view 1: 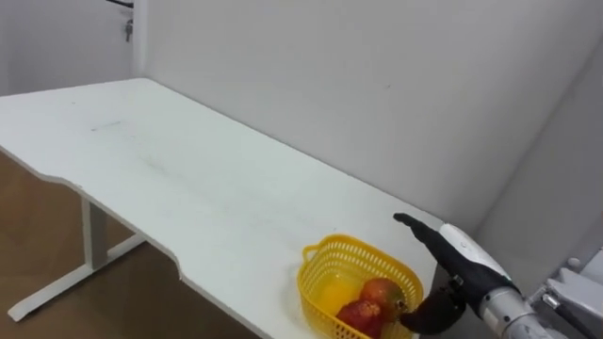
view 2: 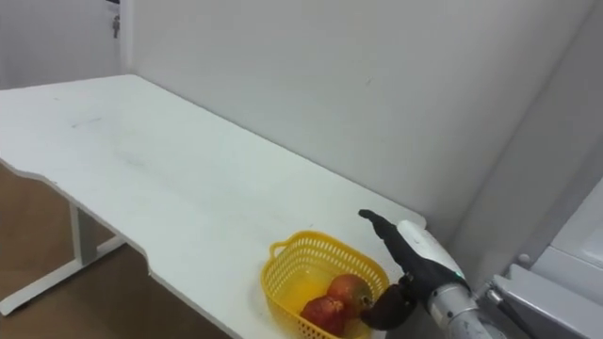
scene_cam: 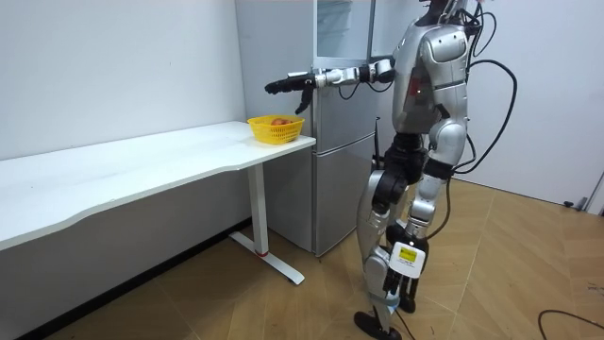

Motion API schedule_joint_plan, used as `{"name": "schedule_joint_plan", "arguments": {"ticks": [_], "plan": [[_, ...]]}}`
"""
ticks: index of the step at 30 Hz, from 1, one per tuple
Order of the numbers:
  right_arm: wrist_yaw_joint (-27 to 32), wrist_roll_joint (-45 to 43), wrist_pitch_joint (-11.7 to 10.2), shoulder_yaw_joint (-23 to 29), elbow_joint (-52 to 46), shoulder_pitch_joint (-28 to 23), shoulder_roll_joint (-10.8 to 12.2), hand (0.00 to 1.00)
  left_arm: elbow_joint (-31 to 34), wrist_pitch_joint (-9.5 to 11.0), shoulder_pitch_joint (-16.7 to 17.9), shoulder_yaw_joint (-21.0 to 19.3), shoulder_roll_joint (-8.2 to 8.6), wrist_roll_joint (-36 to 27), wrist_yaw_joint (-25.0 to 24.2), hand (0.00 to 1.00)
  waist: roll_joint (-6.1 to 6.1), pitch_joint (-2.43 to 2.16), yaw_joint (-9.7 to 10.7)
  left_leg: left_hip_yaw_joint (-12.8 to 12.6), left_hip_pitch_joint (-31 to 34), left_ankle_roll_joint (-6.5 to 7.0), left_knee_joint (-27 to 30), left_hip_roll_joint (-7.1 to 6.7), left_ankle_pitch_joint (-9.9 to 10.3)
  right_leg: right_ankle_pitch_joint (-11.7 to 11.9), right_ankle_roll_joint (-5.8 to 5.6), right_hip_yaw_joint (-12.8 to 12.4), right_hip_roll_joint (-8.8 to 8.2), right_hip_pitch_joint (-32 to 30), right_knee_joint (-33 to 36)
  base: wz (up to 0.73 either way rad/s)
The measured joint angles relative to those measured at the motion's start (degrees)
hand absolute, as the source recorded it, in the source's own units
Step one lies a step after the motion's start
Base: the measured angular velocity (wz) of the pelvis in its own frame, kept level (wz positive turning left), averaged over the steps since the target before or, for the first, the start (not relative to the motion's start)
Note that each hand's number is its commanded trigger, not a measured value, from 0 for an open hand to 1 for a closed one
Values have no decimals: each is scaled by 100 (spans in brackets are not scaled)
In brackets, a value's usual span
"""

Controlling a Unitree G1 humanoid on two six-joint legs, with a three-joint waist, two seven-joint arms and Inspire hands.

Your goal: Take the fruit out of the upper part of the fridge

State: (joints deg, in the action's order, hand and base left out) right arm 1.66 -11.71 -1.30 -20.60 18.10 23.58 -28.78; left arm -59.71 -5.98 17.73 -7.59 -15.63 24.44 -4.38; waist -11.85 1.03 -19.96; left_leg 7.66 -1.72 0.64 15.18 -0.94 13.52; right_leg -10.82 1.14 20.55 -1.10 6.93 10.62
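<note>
My right hand (view 1: 459,266) hovers released, fingers straight, holding nothing, over the right side of the yellow basket (view 1: 316,287); the reddish fruits (view 1: 375,299) lie inside it, at the white table's (view 1: 188,179) near-right end.

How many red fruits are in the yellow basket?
2. One red fruit lies beside the right robot hand; the second red fruit sits nearer the front of the basket. More may be hidden.
</note>
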Motion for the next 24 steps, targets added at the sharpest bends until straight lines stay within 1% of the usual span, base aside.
{"name": "schedule_joint_plan", "arguments": {"ticks": [2,4,5,6,8,11,13,14,15,16,17,18,19,20,21,22,24], "plan": [[105,13,-33,6,-325,-19,0,0,1,2,83,24,18,-4,41,0,80,-39,143,-28,-26,1,-5,8,-1,0,0,-8,-10,18,2,-5],[205,18,-57,30,-515,-40,1,0,-2,1,133,54,40,1,94,0,142,-45,230,-48,-92,2,-35,12,-1,0,0,-36,-39,68,2,-7],[238,4,-65,127,-733,-129,1,0,-5,1,150,60,65,1,154,0,166,-59,271,-65,-101,2,-44,14,-1,0,0,-94,-37,60,3,-8],[251,2,-91,197,-853,-192,2,0,-5,9,146,60,71,-1,160,0,173,-62,274,-84,-105,2,-44,15,-1,0,0,-123,-30,58,2,-14],[322,-14,-190,238,-1157,-307,2,0,-5,16,142,56,81,-1,160,0,191,-58,294,-131,-112,2,-44,16,-1,0,1,-191,15,45,2,-13],[497,17,-288,505,-1517,-501,7,0,-5,18,148,48,85,1,156,0,199,-54,390,-155,-143,2,-47,19,-1,2,3,-207,14,67,4,-4],[714,-19,-312,708,-1899,-718,131,0,-5,34,156,47,94,58,152,0,218,-51,395,-254,-208,2,-88,33,0,2,3,-322,31,81,1,-20],[826,-6,-406,772,-2077,-833,164,0,-10,70,153,50,99,60,156,0,231,-46,425,-279,-218,6,-95,33,2,2,4,-338,29,79,2,-16],[855,-4,-453,806,-2146,-882,164,0,-20,103,149,51,101,60,164,0,238,-47,450,-287,-220,9,-95,32,4,3,5,-344,29,78,1,-8],[907,-8,-546,848,-2208,-916,171,0,-58,155,150,54,106,59,190,0,255,-51,538,-304,-224,16,-87,31,8,4,7,-334,24,79,3,-7],[943,-63,-564,902,-2298,-936,174,0,-71,158,151,48,128,58,221,0,285,-53,630,-336,-239,28,-78,40,17,4,7,-349,21,82,3,-8],[948,-160,-564,969,-2398,-976,191,0,-68,159,149,45,145,58,234,0,314,-47,671,-363,-253,34,-78,57,23,4,8,-390,21,83,4,-19],[977,-429,-565,1153,-2715,-1140,275,0,-72,162,157,39,197,58,245,0,387,-44,700,-434,-274,44,-84,70,33,5,7,-479,25,81,6,-24],[1026,-571,-580,1242,-2893,-1244,315,0,-74,167,163,35,232,58,250,0,434,-44,715,-469,-292,50,-84,77,50,5,7,-495,29,81,10,-32],[1143,-772,-668,1393,-3237,-1487,359,0,-84,197,192,35,291,58,258,0,523,-67,767,-541,-315,64,-89,83,63,7,4,-566,28,76,19,-33],[1244,-883,-783,1508,-3494,-1678,375,0,-105,237,224,36,338,58,267,0,586,-91,849,-613,-359,68,-130,82,64,9,1,-635,28,66,31,-30],[1416,-910,-886,1576,-3651,-1842,404,0,-132,266,252,37,361,33,287,0,636,-96,945,-712,-431,70,-181,73,63,9,-1,-714,38,51,78,-33]]}}
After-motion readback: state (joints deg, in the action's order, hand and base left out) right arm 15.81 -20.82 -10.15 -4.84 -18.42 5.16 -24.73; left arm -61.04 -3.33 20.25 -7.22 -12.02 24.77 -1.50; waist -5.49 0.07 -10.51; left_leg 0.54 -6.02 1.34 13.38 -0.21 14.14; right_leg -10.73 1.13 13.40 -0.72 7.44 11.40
